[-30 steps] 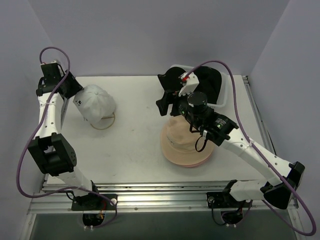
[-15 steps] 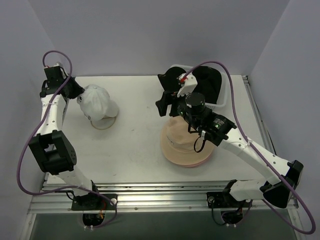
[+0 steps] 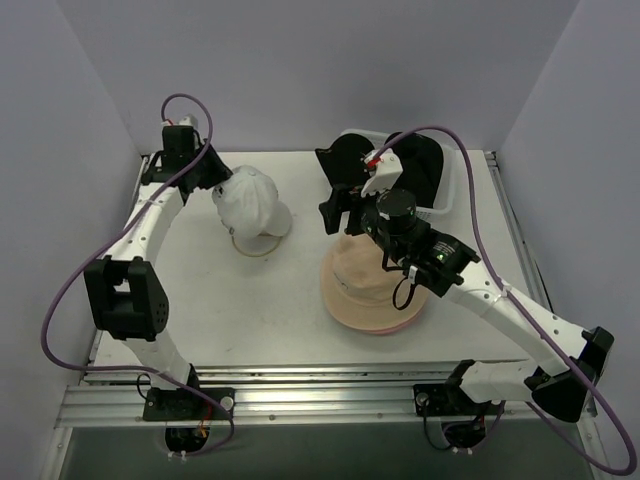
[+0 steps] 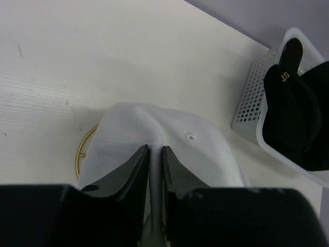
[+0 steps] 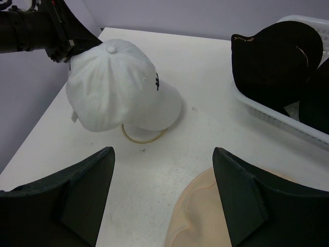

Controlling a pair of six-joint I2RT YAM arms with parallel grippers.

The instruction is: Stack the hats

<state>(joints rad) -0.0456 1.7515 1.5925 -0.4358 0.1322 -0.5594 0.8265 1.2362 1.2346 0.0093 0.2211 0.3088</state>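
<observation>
The left gripper (image 4: 155, 150) pinches a fold of the white cap (image 4: 180, 154), which hides most of a gold wire ring (image 4: 85, 149) on the table. The right gripper (image 5: 162, 154) gapes wide above the tan hat (image 5: 205, 206), which is mostly cut off by the frame edge.

open tabletop (image 3: 235, 300) between white cap (image 3: 250, 200), tan hat (image 3: 350, 278)

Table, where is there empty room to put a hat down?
Biggest bare patch: near-left table, between the white cap, the tan hat and the front edge. Crowded on the right: tan hat, basket of black hats.
</observation>
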